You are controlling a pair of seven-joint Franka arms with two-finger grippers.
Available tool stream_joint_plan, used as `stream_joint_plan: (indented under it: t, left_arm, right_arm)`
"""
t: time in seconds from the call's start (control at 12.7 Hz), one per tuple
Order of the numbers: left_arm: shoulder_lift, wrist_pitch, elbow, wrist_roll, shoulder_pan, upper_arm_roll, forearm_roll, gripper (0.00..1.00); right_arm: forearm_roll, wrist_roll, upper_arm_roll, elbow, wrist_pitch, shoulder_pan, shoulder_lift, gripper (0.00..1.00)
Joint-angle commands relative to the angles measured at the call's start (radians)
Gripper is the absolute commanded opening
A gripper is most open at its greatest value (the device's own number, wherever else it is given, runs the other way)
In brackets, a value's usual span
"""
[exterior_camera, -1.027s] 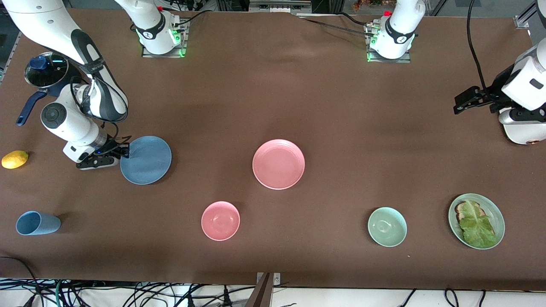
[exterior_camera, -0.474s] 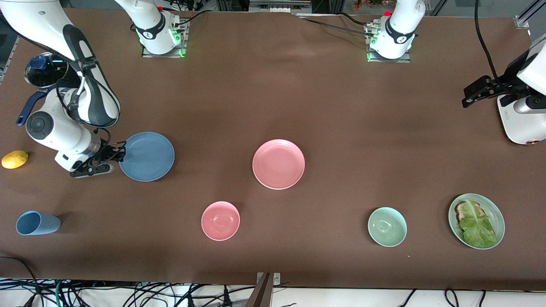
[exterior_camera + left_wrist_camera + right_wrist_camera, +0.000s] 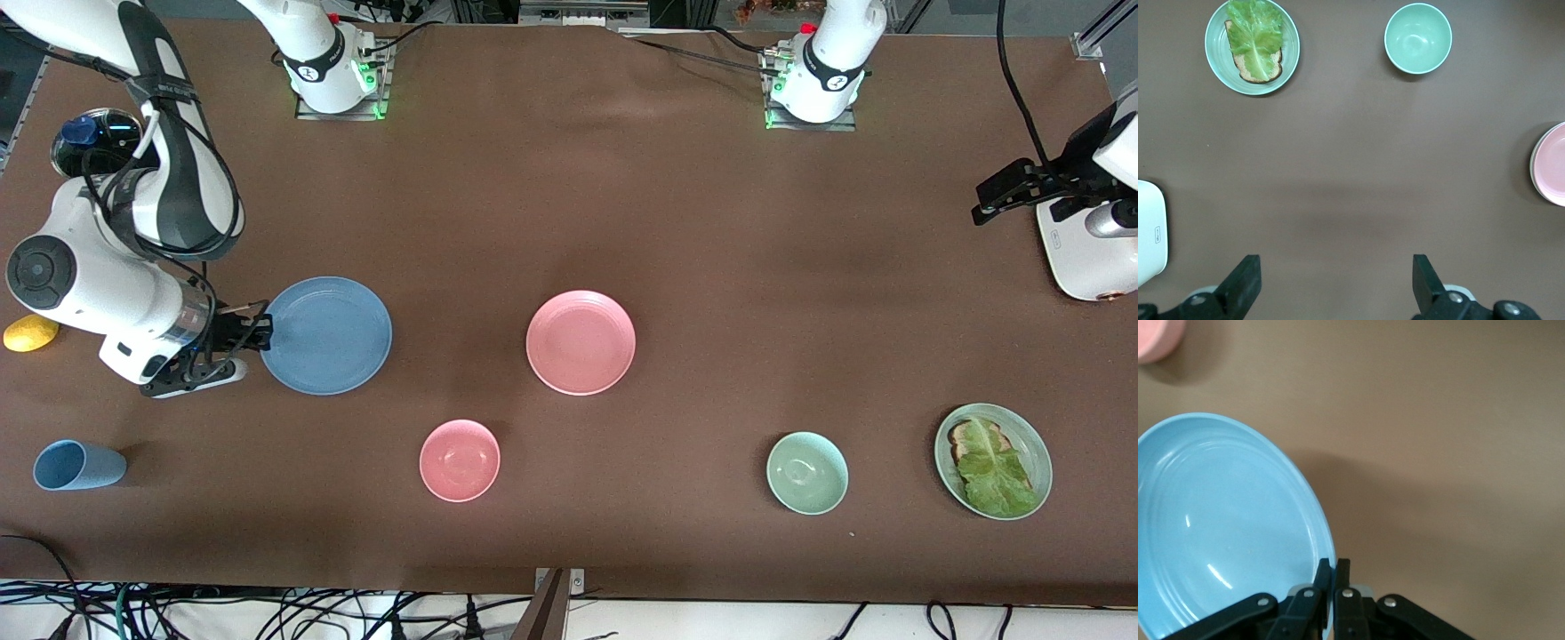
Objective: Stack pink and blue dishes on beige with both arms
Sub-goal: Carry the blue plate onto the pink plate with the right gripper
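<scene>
My right gripper [image 3: 260,333] is shut on the rim of the blue plate [image 3: 327,335], holding it in the air over the right arm's end of the table. In the right wrist view its fingers [image 3: 1328,572] pinch the blue plate's [image 3: 1225,527] edge, and the plate's shadow falls on the table below. The pink plate [image 3: 581,342] lies flat at the middle of the table, and its edge shows in the left wrist view [image 3: 1551,163]. My left gripper [image 3: 987,203] hangs open and empty [image 3: 1337,280] high over the left arm's end. No beige plate is in view.
Near the front camera lie a light blue cup [image 3: 78,465], a pink bowl [image 3: 460,460], a green bowl [image 3: 807,473] and a green plate with bread and lettuce [image 3: 993,460]. A lemon [image 3: 29,332] and a lidded pot [image 3: 98,142] sit by the right arm. A white appliance [image 3: 1080,258] stands under the left arm.
My right gripper has lifted the blue plate off the table and carried it slightly toward the pink plate. My left gripper has drifted outward toward its end of the table.
</scene>
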Motion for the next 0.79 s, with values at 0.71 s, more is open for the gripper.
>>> stream_joint_plan:
  t: [0.71]
  left_arm:
    - [0.025, -0.014, 0.017, 0.023, 0.005, 0.005, -0.014, 1.0]
  right_arm:
    - [0.037, 0.798, -0.006, 0.089, 0.177, 0.493, 0.134, 0.0]
